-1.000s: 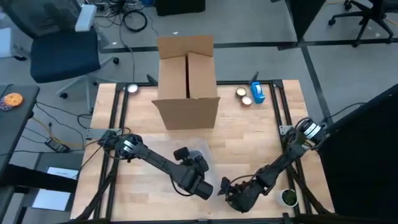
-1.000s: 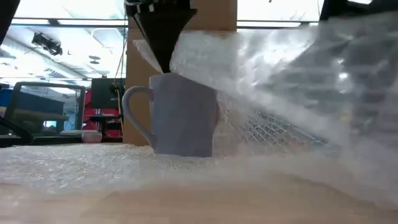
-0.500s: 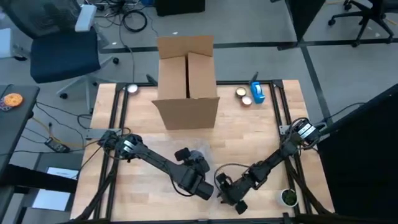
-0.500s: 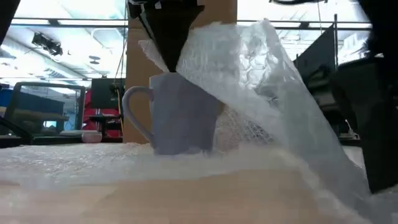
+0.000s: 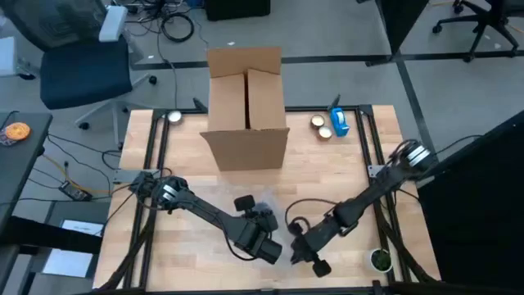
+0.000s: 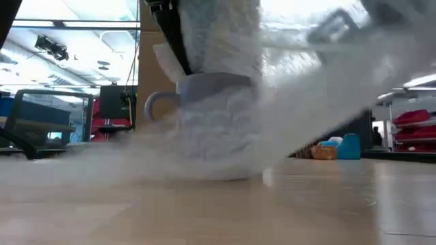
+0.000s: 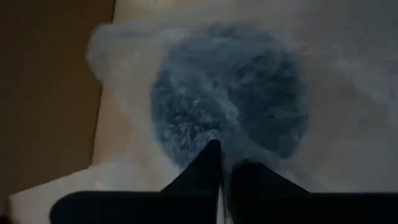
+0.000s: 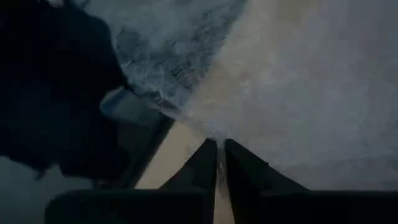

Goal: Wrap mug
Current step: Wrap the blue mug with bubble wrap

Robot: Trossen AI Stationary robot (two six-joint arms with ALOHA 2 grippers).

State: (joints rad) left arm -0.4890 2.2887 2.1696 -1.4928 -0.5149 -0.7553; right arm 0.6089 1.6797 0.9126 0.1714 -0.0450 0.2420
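Note:
A pale blue-grey mug point(image 6: 218, 129) stands upright on the wooden table near its front edge, its handle point(image 6: 158, 105) toward the low view's left. Clear bubble wrap point(image 6: 320, 75) lies draped over the mug's top and side, and the rest of the sheet spreads over the table. My left gripper point(image 7: 221, 165) stands shut above the mug's mouth point(image 7: 230, 93), pointing down. My right gripper point(image 8: 217, 152) is shut on the wrap just right of the mug, beside my left arm point(image 5: 205, 215). My left gripper comes from above, fingers pointing down, and is shut on the bubble wrap at the mug's rim point(image 7: 214, 142). Whether the mug's wall is also between the fingers, I cannot tell. The mug stays upright on the table. My right gripper pinches a part of the bubble wrap point(image 8: 214, 134) between its two fingers. One layer or several, I cannot tell. The wrap runs taut from the fingers over to the mug.
An open cardboard box point(image 5: 246, 106) stands at the far middle of the table. Tape rolls and a blue dispenser point(image 5: 337, 123) sit at the far right, and a small round dark thing point(image 5: 379, 260) at the near right corner. Metal rails point(image 5: 151, 156) run along both sides.
My right gripper has gone toward the mug with the bubble wrap. The flap of wrap that stood raised to the mug's right has folded over, and now covers the mug's top and side. The mug has stayed under my left gripper.

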